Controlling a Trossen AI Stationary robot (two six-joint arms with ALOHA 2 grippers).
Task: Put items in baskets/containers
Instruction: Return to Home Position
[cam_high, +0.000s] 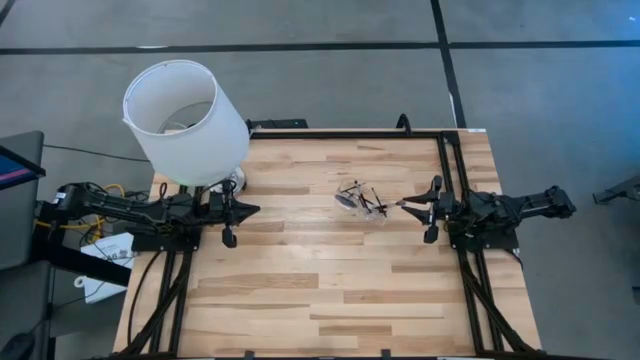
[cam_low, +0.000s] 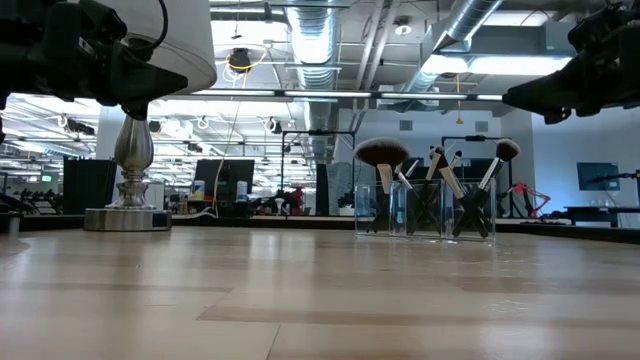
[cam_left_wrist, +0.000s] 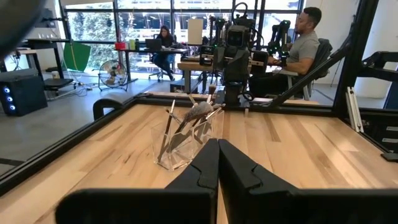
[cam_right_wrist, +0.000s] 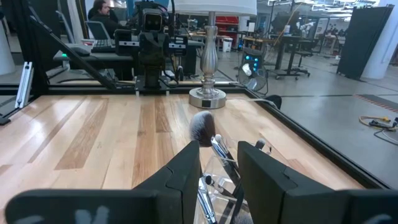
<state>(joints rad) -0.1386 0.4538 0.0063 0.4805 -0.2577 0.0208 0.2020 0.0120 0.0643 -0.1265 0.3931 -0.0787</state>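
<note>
Brushes stand in the clear organizer; right gripper, fingers apart, at its three o'clock, left gripper closed at nine. Homing likely needs clean retreats.

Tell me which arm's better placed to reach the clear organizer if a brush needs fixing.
Right, I'd say. The right gripper is open and points at the organizer from close by; the left gripper, shut, sits farther off beside the lamp.

Robotics laboratory, open-plan: indicated by exposed ceiling ducts, desks with monitors, a seated person at a workstation, a grey floor marked with dark lines, and a wooden counter framed by black rails.
</note>
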